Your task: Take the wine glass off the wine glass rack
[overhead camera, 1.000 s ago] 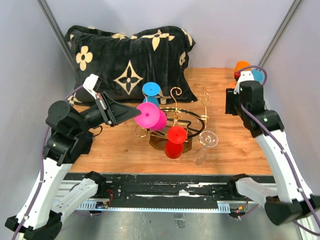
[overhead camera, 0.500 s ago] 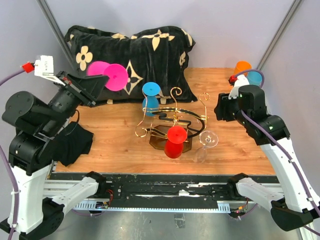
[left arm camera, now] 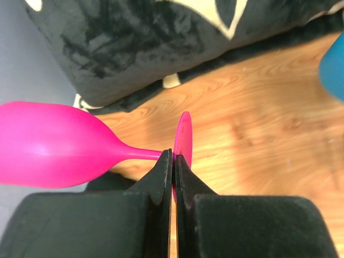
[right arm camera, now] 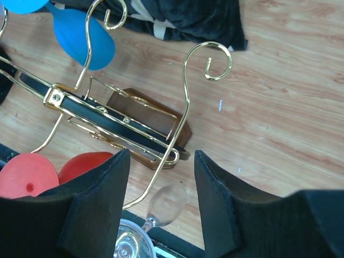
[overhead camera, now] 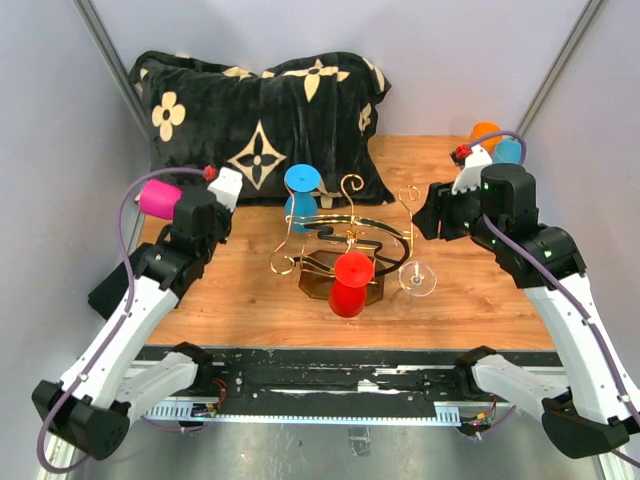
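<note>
Wine glass (left arm camera: 54, 145) is pinched by its foot in my left gripper (left arm camera: 173, 156). I'd lower it gently at far left. Right gripper (right arm camera: 160, 156) is spread.

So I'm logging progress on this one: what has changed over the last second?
The left gripper, shut on the pink wine glass, carried it off the wine glass rack, up and to the left, then lower, near the left edge of the table. The right gripper, open, edged in toward the rack. The blue glass, red glass, clear glass and pillow stayed put.
</note>
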`<state>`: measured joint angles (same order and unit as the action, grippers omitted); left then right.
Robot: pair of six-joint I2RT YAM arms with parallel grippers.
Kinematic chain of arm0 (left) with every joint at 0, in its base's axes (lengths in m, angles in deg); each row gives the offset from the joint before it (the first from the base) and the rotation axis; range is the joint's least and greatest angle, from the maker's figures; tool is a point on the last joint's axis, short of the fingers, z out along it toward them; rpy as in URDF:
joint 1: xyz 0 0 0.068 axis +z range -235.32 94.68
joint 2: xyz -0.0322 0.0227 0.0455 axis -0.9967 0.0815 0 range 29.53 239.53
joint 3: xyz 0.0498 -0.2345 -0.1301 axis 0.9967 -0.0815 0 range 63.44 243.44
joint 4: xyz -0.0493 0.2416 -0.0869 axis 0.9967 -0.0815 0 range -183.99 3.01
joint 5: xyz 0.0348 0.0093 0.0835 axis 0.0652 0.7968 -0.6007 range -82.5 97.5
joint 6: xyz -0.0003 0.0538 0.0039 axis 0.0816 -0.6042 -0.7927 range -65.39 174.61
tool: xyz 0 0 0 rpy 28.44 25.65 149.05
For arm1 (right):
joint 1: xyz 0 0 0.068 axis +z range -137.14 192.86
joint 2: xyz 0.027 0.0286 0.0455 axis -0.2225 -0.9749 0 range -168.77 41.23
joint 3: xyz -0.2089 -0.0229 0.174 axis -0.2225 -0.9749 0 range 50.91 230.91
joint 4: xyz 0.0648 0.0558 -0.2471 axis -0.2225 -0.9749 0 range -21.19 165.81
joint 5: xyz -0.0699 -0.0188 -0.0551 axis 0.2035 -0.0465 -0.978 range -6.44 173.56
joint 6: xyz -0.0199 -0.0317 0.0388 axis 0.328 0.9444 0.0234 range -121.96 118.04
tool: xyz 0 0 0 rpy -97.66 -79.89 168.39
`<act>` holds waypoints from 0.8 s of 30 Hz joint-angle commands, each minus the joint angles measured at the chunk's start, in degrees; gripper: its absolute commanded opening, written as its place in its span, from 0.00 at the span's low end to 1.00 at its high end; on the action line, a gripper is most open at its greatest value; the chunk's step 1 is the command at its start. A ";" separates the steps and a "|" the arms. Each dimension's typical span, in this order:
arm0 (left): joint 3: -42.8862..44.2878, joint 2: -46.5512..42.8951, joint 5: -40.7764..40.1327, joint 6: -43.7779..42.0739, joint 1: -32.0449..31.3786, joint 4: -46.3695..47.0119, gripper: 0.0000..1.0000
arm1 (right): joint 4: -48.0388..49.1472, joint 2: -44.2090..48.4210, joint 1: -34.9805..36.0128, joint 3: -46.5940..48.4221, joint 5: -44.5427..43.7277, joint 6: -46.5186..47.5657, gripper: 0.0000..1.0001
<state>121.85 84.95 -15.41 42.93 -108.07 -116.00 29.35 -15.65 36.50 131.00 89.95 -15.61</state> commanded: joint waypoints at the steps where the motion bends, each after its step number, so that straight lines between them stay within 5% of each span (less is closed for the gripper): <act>1: -7.55 -8.96 -4.83 -16.02 -0.37 13.01 0.01 | 1.54 -1.52 1.41 0.06 4.09 0.75 0.53; 14: -29.04 -15.00 -23.91 -30.43 -11.45 19.42 0.01 | 5.34 -2.44 1.41 -3.57 6.61 1.05 0.55; 24: -42.43 -17.19 -19.52 -42.27 -10.78 38.83 0.01 | 6.52 -2.19 1.41 -4.71 7.99 1.28 0.56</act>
<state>82.07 66.55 -36.57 6.39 -119.04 -89.31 34.14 -18.71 36.50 127.31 96.62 -14.99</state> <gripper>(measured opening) 0.021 0.554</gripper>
